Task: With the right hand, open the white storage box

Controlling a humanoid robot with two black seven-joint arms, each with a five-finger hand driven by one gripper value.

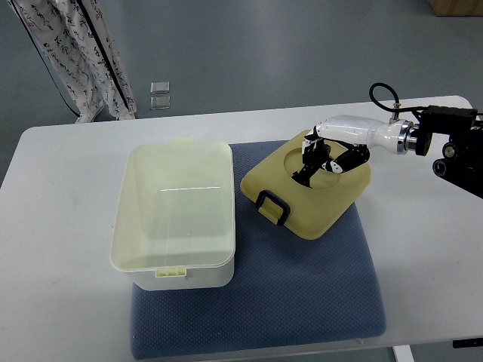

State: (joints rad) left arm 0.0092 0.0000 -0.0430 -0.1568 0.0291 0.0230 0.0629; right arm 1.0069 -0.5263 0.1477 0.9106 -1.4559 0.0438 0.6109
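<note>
White plastic storage box [175, 215] sits open and empty on the left side of a blue textured mat [302, 302], its long axis running from near edge to far edge. Just right of it lies the cream lid [309, 204], black handle [272, 206] up. The robot's right hand [323, 160] rests on the lid's far-right part, fingers closed.

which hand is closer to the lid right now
Right. The right hand rests on top of the yellowish lid, which lies on the blue mat beside the open storage box. The left hand is not in view.
</note>
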